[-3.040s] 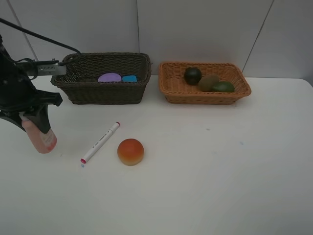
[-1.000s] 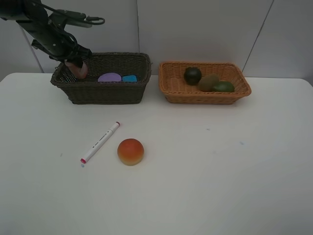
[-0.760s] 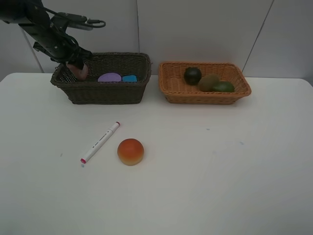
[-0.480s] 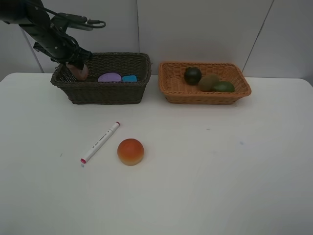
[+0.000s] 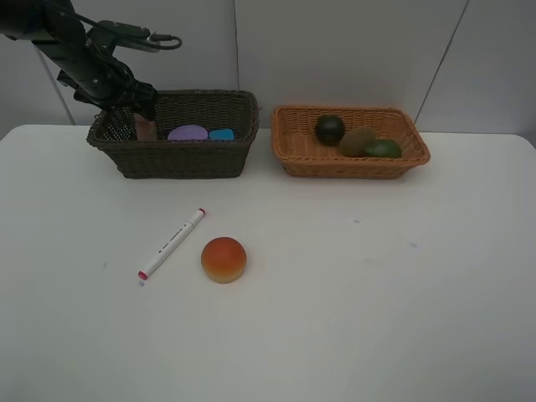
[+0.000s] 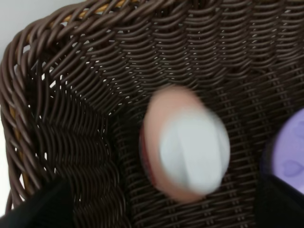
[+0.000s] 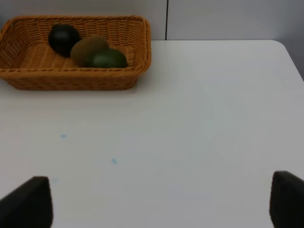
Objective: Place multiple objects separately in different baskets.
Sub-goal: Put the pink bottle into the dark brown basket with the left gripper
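Bottle dropped; marker (image 5: 172,243) and fruit (image 5: 224,259) remain.
I've just opened the left claw (image 5: 138,107); the pink bottle (image 6: 187,145) lands below it in the dark basket (image 5: 180,161).

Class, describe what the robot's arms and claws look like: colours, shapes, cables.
The left arm is black and jointed, with thin black cables looping off it. The left claw is black too. The right claw shows only two blunt black fingertips.
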`<action>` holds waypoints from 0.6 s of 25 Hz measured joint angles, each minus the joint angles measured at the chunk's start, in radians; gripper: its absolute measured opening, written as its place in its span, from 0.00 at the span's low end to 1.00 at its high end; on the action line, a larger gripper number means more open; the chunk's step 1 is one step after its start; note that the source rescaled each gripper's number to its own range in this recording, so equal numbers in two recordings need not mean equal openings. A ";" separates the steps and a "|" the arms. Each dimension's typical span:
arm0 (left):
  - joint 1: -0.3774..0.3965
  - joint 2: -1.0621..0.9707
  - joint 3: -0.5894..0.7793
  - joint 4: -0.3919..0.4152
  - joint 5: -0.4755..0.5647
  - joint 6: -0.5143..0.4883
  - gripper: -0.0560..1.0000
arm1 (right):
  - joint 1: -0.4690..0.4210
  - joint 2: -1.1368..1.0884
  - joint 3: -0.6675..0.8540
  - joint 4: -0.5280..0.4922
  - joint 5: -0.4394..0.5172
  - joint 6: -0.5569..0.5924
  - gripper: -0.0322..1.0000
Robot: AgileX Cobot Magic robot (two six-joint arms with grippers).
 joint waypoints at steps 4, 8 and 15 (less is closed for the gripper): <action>0.000 0.000 0.000 0.000 0.004 0.002 1.00 | 0.000 0.000 0.000 0.000 0.000 0.000 1.00; 0.000 0.000 0.000 0.000 0.026 0.002 1.00 | 0.000 0.000 0.000 0.000 0.000 0.000 1.00; 0.000 -0.013 0.000 0.000 0.058 0.002 1.00 | 0.000 0.000 0.000 0.000 0.000 0.000 1.00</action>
